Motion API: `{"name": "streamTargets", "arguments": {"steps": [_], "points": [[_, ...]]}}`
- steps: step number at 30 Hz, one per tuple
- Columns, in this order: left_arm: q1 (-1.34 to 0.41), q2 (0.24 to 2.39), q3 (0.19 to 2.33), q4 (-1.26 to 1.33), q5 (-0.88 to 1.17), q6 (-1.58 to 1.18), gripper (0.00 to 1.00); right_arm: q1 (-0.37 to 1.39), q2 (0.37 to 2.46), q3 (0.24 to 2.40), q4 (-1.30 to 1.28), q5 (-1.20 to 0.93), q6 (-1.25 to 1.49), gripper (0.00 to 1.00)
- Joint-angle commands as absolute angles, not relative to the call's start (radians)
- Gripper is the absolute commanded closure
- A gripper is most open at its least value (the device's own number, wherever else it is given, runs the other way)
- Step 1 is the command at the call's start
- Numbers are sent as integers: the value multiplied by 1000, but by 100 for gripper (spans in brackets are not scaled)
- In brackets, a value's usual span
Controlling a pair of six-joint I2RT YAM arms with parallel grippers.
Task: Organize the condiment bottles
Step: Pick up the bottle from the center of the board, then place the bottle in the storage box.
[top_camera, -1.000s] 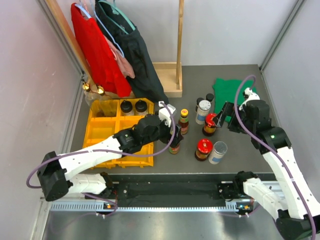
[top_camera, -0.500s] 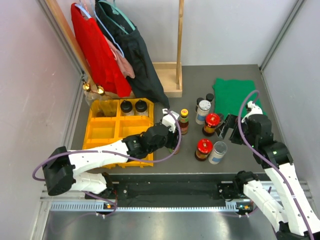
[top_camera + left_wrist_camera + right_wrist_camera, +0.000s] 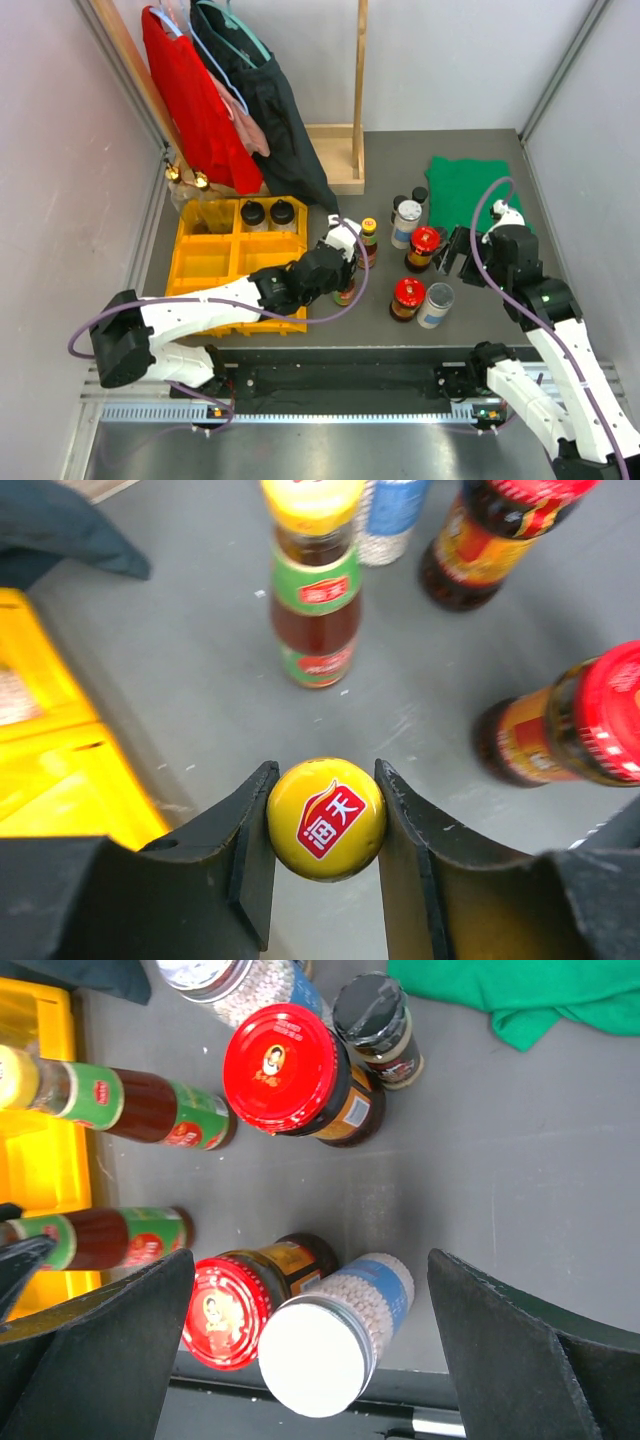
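- Yellow-capped sauce bottle (image 3: 326, 820) is standing on the grey table (image 3: 180, 670) just beside the yellow tray (image 3: 60, 780), its cap being squeezed between the fingers of the left gripper (image 3: 327, 772)
- Second sauce bottle (image 3: 315, 610) is standing close beyond; red-lidded jar (image 3: 570, 730) is crowding the right side
- Right gripper (image 3: 311, 1255) is hanging spread wide, holding nothing, near the white-lidded canister (image 3: 320, 1345)

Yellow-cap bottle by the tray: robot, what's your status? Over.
Left jaws shut on the yellow-capped bottle, at its cap. Right jaws open, empty, facing the red-lidded jars. A second bottle stands close ahead, not touching.
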State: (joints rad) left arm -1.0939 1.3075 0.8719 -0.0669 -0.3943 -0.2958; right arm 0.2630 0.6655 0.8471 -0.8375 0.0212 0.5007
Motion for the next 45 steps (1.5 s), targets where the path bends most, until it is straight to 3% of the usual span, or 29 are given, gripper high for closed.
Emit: {"name": "streamTargets", "arguments": {"steps": [1,16,28,36,45], "points": [[-1094,1241,991,-112,-488,-252,100,250,672,903,-811,38,489,1],[-1057,1111,1132,-328,-1054,-287,100,249,664,910,-778,6,518,1],[-692,1069,1042,-348,-858,-456,100,250,686,873,-729,8,522,2],[-621,1106,954,-356,-793,-544,100,249,693,831,-706,11,500,2],[-618,1135,897,-376,-876,-623,100,250,677,781,-677,-14,472,2]]}}
